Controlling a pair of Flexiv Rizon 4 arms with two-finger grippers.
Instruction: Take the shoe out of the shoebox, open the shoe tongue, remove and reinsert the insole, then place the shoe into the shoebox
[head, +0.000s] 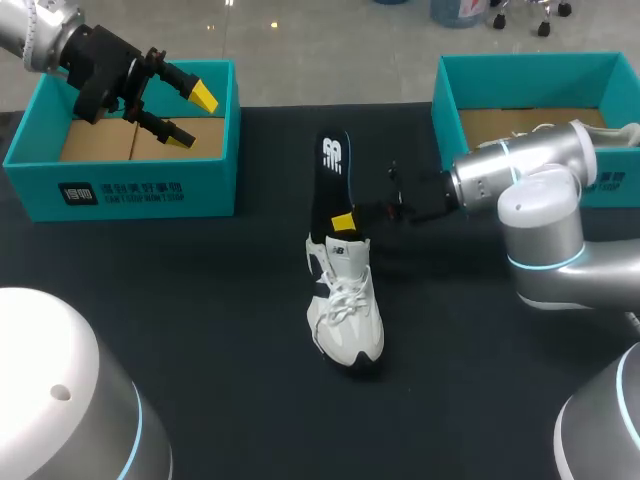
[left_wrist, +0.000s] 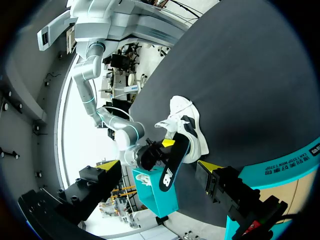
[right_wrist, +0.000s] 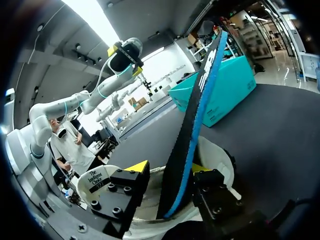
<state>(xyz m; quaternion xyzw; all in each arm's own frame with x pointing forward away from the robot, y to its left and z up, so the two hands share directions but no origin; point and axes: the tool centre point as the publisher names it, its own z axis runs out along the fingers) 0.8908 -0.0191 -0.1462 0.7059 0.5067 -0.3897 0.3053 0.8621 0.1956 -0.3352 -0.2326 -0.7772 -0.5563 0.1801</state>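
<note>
A white shoe (head: 345, 310) lies mid-table with its toe towards the front edge. A black insole (head: 329, 185) sticks out of its heel opening and leans towards the back. My right gripper (head: 345, 222) is at the heel. In the right wrist view the insole (right_wrist: 195, 110) stands between that gripper's (right_wrist: 169, 167) fingers, with a gap on one side, so it is open. The shoe's collar (right_wrist: 215, 155) shows under the fingers. My left gripper (head: 195, 116) hangs open and empty over the left teal shoebox (head: 130, 190). From the left wrist the shoe (left_wrist: 187, 127) and insole (left_wrist: 172, 167) show far ahead.
A second teal box (head: 530, 70) stands at the back right, behind my right arm. The dark table top (head: 200, 330) spreads around the shoe. The left box holds only brown cardboard.
</note>
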